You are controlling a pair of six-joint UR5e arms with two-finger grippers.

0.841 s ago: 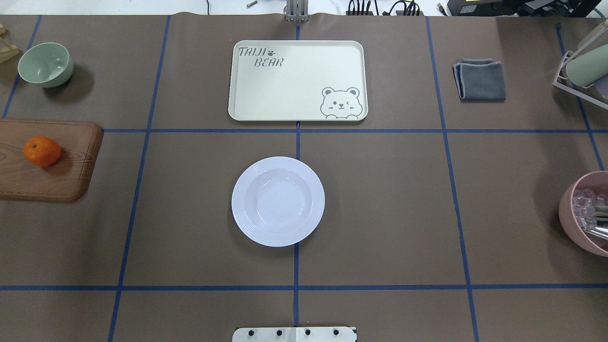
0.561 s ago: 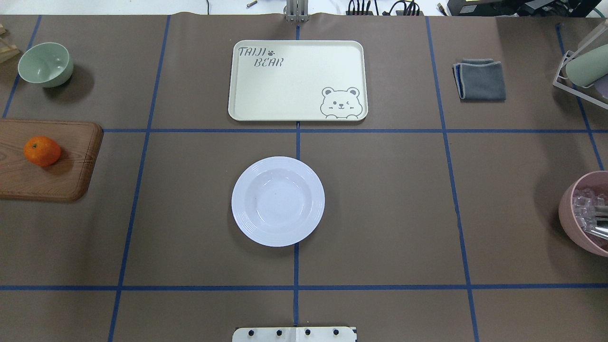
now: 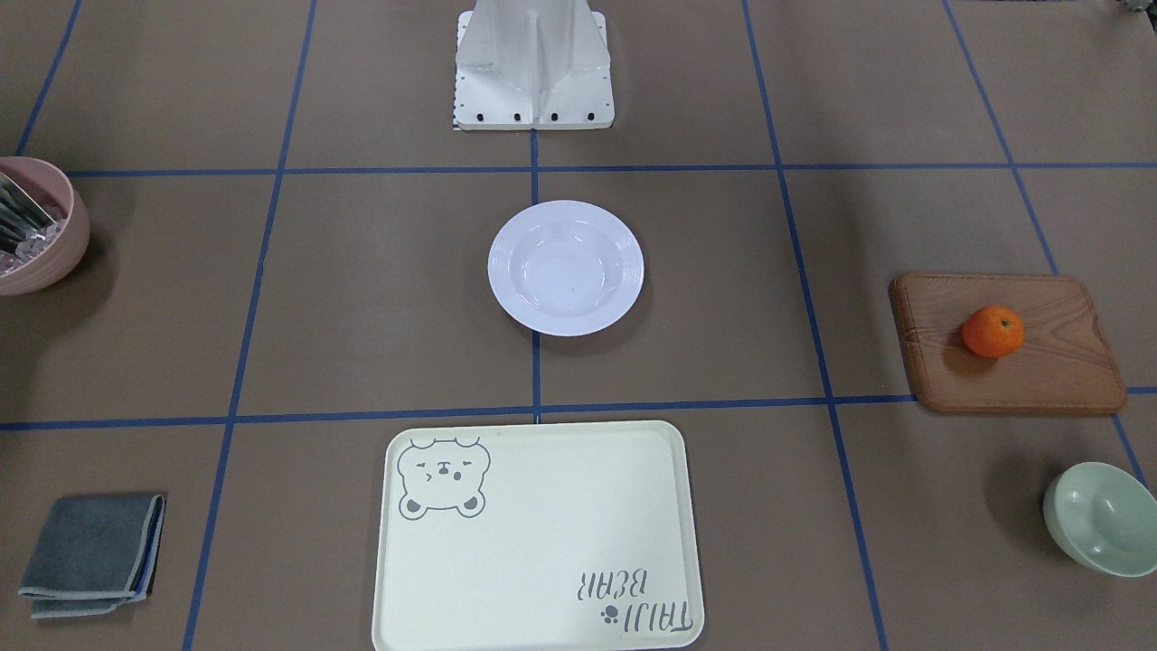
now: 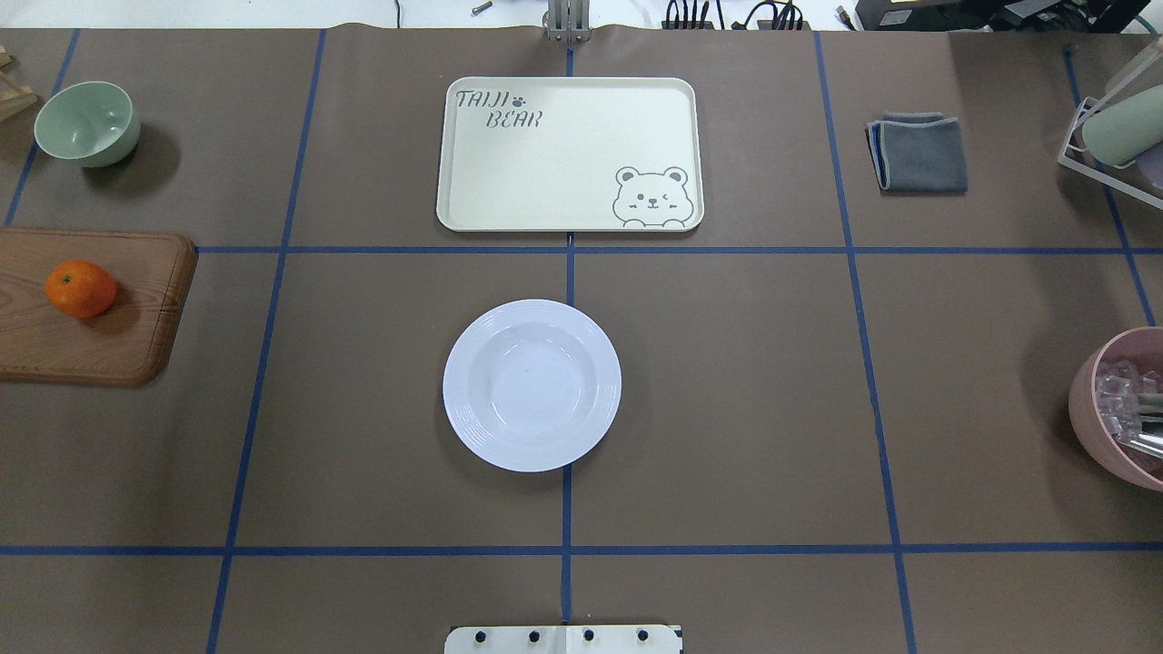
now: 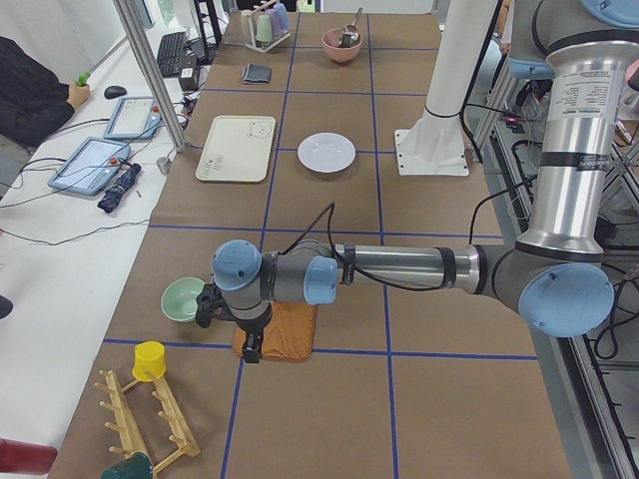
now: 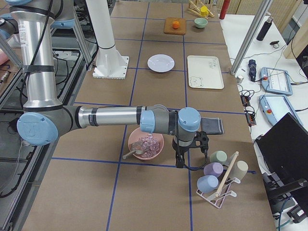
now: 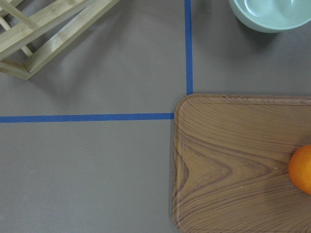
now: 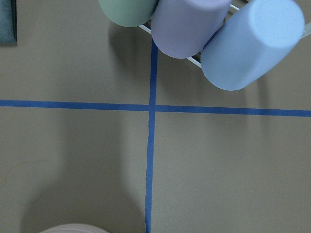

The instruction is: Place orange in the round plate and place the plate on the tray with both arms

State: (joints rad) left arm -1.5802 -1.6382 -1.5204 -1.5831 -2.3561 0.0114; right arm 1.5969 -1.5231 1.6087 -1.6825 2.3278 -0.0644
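Hanging fingers-down over one end of the board [image 5: 290, 337], the left gripper [image 5: 252, 351] shows only in the side view. I cannot tell from there whether it is open or closed. The orange [image 4: 81, 289] lies on that board, near the gripper but off to one side of it. The left wrist camera catches only a slice of the fruit at its right edge, and bare wood and the board's rounded corner fill the rest of the view. The green bowl [image 7: 272, 12] stands just off the board, on the side of the gripper away from the robot. A wooden rack [image 7: 48, 29] lies a little further out.

The plate [image 4: 531, 385] sits on the table [image 4: 727, 409], well apart from both grippers and roughly midway between them. The tray [image 4: 563, 154] lies past the plate, farther from the robot. It does not touch the plate and is also well apart from both grippers.

The right gripper [image 6: 180, 162] hangs at the opposite end of the table, well apart from the orange. It points down just beside the pink bowl [image 6: 146, 144], between it and the cups [image 6: 213, 169]. Its wrist camera looks onto three cup ends and a sliver of the bowl's rim. Seen only from the side, it cannot be read as open or closed either. A grey cloth [image 6: 211, 126] lies near it.
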